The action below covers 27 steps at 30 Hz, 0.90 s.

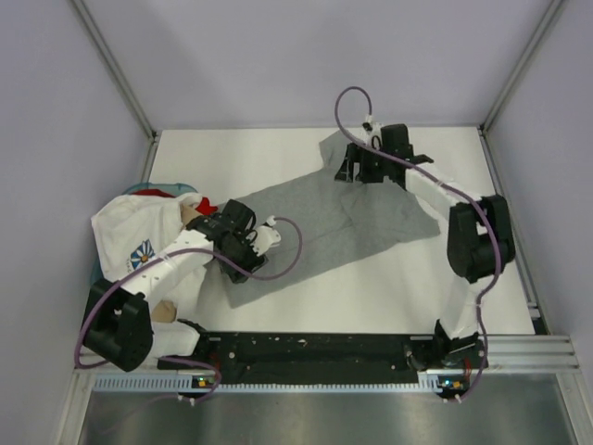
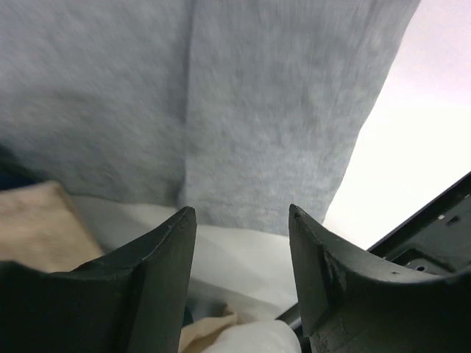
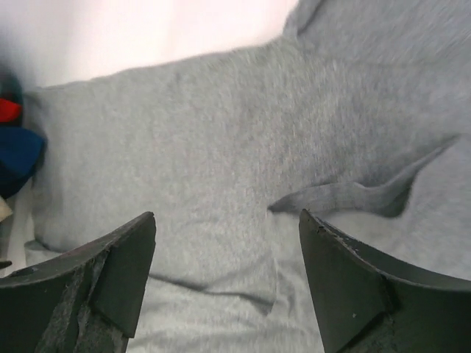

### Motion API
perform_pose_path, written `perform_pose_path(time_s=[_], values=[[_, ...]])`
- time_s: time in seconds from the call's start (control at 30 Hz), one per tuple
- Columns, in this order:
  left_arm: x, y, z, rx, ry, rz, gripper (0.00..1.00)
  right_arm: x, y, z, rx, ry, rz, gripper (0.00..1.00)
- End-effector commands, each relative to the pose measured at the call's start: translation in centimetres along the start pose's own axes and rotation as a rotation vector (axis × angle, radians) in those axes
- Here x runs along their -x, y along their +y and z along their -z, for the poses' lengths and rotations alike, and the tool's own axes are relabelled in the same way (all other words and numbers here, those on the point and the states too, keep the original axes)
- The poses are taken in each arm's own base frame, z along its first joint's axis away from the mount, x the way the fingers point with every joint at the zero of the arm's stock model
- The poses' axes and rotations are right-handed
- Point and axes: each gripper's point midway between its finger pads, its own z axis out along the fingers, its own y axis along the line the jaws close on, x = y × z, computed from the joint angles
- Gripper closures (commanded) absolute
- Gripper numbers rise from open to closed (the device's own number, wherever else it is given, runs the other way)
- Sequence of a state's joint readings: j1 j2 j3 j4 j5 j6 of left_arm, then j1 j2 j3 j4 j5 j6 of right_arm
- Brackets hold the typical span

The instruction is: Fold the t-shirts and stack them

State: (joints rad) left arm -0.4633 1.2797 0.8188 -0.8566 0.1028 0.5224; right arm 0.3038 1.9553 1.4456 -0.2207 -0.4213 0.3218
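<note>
white table (image 1: 398, 297), pale walls (image 1: 306, 56), metal corner rails (image 1: 116, 69)

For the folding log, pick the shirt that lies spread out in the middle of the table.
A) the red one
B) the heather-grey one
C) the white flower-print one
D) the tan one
B: the heather-grey t-shirt lies spread across mid-table, while the white flower-print t-shirt sits bunched at the left edge.

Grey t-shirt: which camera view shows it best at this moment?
Top external: the grey t-shirt lies in nearly full outline, spread diagonally across the table. Left wrist shows only a blurred edge section; right wrist shows a close patch with a raised wrinkle.
</note>
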Motion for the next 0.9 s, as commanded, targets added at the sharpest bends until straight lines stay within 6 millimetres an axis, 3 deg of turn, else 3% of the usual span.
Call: perform_pose_path(time_s=[0.0,0.07,0.17,0.3,0.4,0.6,0.73,0.87], values=[[6.9,0.8,2.5,-0.046,-0.196,-0.065,0.44,5.3,0.6,8.4,-0.071,-0.215,0.109,0.22],[10.0,1.0,3.2,-0.063,-0.255,-0.092,0.48,3.5,-2.9,10.4,-0.155,-0.218,-0.017,0.31],[15.3,1.2,3.4,-0.054,-0.320,-0.134,0.57,-1.1,-8.7,12.6,-0.308,-0.209,-0.217,0.66],[22.5,-0.1,2.1,-0.041,-0.399,-0.203,0.71,-6.0,-12.9,14.8,-0.460,-0.205,-0.328,1.00],[26.9,-0.8,-0.5,-0.036,-0.421,-0.217,0.70,-8.8,-15.8,16.1,-0.580,-0.206,-0.408,1.00],[34.1,0.3,-3.6,-0.022,-0.512,-0.127,0.69,-12.5,-19.7,17.5,-0.690,-0.199,-0.584,1.00],[34.3,0.5,-5.8,-0.019,-0.450,-0.109,0.69,-14.6,-22.4,19.2,-0.785,-0.214,-0.717,1.00],[32.3,-1.1,-5.3,-0.081,-0.421,-0.142,0.66,-16.4,-23.9,21.0,-0.834,-0.256,-0.811,1.00]])
